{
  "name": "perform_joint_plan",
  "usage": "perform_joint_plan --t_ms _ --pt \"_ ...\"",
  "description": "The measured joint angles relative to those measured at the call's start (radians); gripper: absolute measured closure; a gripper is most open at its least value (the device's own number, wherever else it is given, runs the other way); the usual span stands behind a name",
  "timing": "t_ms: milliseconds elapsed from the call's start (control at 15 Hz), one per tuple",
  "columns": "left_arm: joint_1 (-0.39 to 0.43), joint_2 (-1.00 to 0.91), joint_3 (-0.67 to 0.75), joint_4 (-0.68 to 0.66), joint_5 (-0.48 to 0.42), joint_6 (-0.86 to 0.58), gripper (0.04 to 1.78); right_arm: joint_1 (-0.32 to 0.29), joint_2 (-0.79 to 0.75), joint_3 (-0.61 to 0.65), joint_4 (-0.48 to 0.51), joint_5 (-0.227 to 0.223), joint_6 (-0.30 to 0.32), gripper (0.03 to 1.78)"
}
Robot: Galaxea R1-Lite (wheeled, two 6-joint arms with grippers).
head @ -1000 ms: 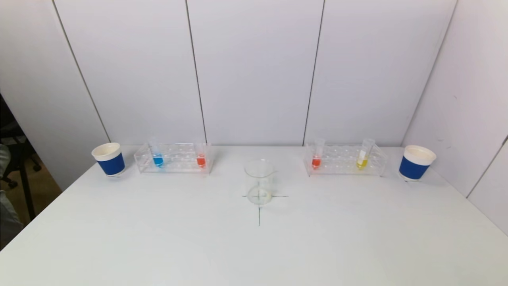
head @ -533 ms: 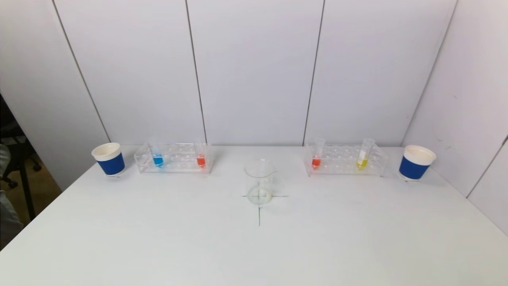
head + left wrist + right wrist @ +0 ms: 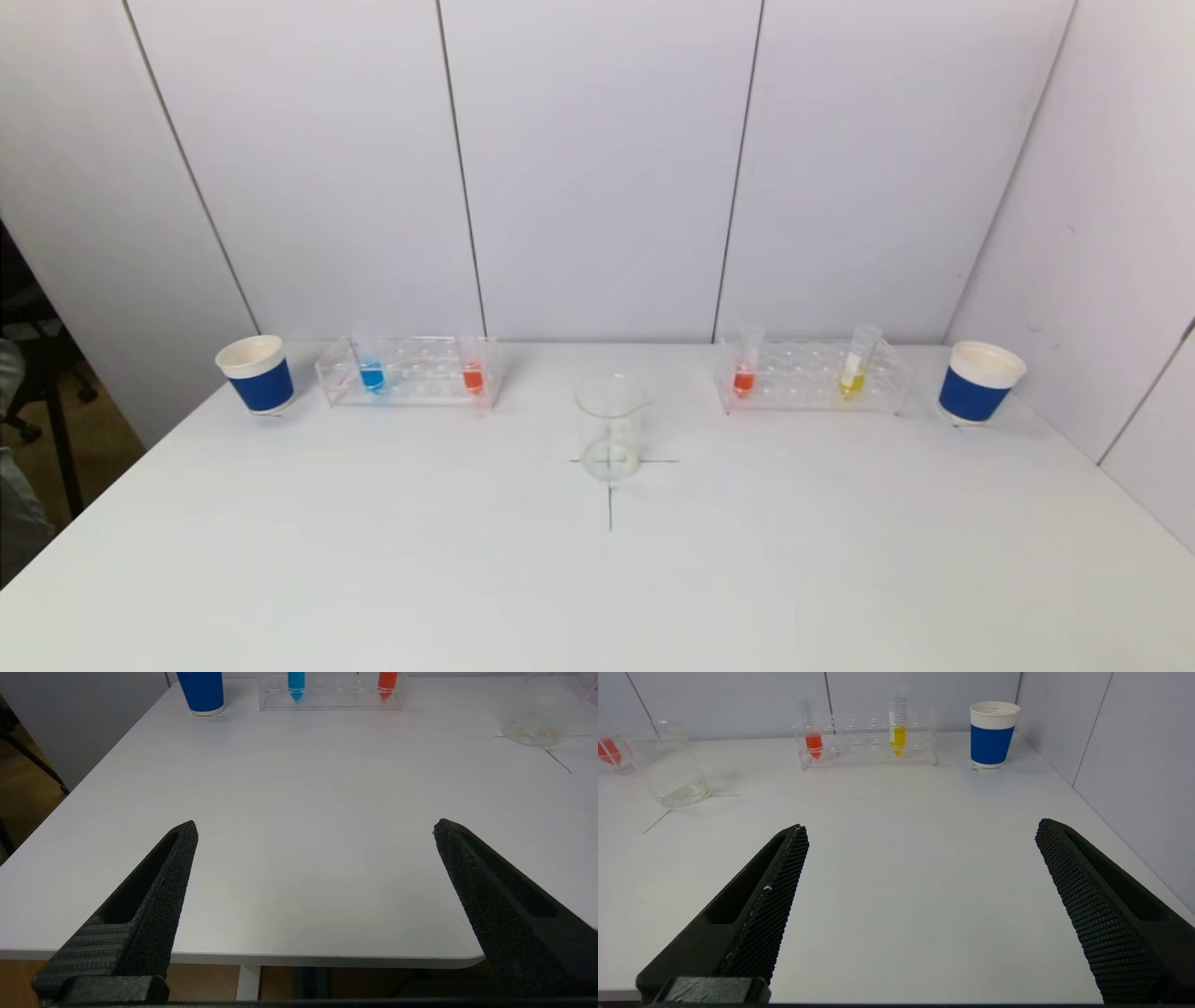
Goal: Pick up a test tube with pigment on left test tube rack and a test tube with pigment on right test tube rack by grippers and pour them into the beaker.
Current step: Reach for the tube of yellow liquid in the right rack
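A clear left rack [image 3: 411,392] at the back left holds a blue-pigment tube [image 3: 371,375] and a red-pigment tube [image 3: 472,377]. A clear right rack [image 3: 810,397] holds a red-pigment tube [image 3: 744,378] and a yellow-pigment tube [image 3: 851,380]. An empty glass beaker [image 3: 610,427] stands mid-table on a drawn cross. Neither arm shows in the head view. My left gripper [image 3: 315,828] is open and empty above the table's near left edge. My right gripper [image 3: 921,828] is open and empty above the near right of the table.
A blue-and-white paper cup [image 3: 255,374] stands left of the left rack, another [image 3: 978,382] right of the right rack. Wall panels run behind the table and along its right side. A dark chair [image 3: 28,345] is off the left edge.
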Motion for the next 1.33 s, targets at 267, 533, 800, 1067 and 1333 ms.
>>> perform_joint_plan --t_ms 267,533,800,1067,1333 --pt "0.000 0.000 0.000 0.000 0.000 0.000 0.06 0.000 0.032 -0.149 0.103 0.016 -0.001 0.04" --pt "0.000 0.000 0.000 0.000 0.000 0.000 0.06 0.013 0.198 -0.318 0.101 0.023 -0.001 0.04" --pt "0.000 0.000 0.000 0.000 0.000 0.000 0.06 0.022 0.450 -0.407 -0.069 0.039 -0.002 0.04" --pt "0.000 0.000 0.000 0.000 0.000 0.000 0.06 0.024 0.694 -0.423 -0.273 0.050 0.000 0.04" --pt "0.000 0.000 0.000 0.000 0.000 0.000 0.06 0.029 0.921 -0.427 -0.466 0.053 0.003 0.04"
